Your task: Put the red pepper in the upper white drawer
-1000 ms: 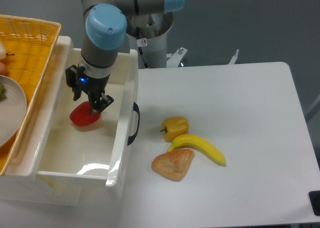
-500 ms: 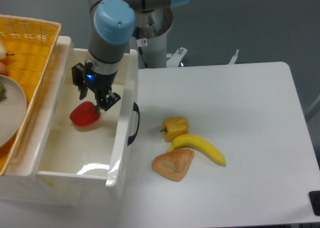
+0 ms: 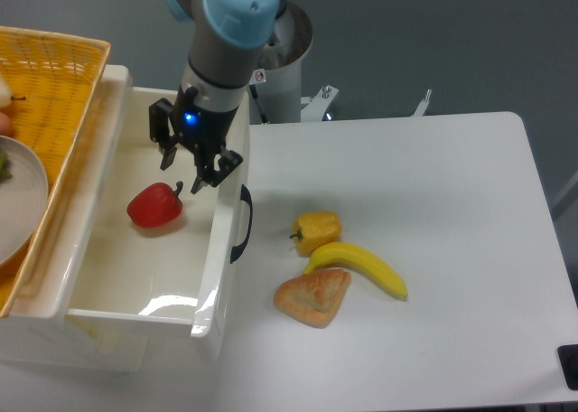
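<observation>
The red pepper (image 3: 154,206) lies on the floor of the upper white drawer (image 3: 221,258), toward its back left, with its short dark stem pointing right. My gripper (image 3: 187,171) hangs open above the drawer, up and to the right of the pepper, with nothing between its fingers and a clear gap to the pepper. The drawer's dark curved handle (image 3: 242,223) faces the table.
A yellow wicker basket (image 3: 54,78) with a plate sits left of the drawer. On the table to the right lie a yellow pepper (image 3: 317,230), a banana (image 3: 358,267) and a pastry (image 3: 313,296).
My gripper rose and shifted right. The pepper stays on the drawer floor.
</observation>
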